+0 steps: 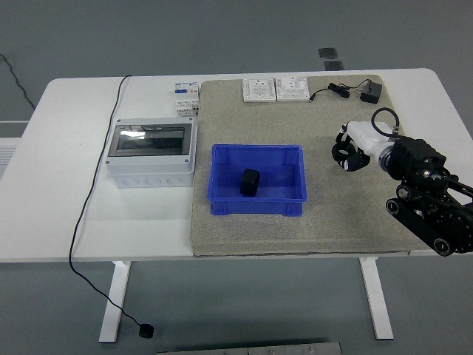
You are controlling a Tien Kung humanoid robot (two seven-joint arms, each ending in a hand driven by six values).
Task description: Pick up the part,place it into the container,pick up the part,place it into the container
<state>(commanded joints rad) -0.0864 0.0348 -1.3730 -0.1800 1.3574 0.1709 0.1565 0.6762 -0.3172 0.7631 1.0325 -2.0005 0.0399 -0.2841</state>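
Observation:
A blue container [259,154] sits on the left part of the tan mat [355,214]. One black part [250,182] lies inside it, left of centre. My right hand [347,154], with a white wrist and black fingers, is over the mat to the right of the container, about a hand's width from its right wall. Its fingers are curled around a small black part that is mostly hidden by them. My left arm is out of view.
A grey junction box with a clear lid [151,153] stands left of the container. Two white sockets [276,89], a black adapter with cable [369,93] and a small breaker [186,97] lie along the back. A black cable [92,200] hangs off the front.

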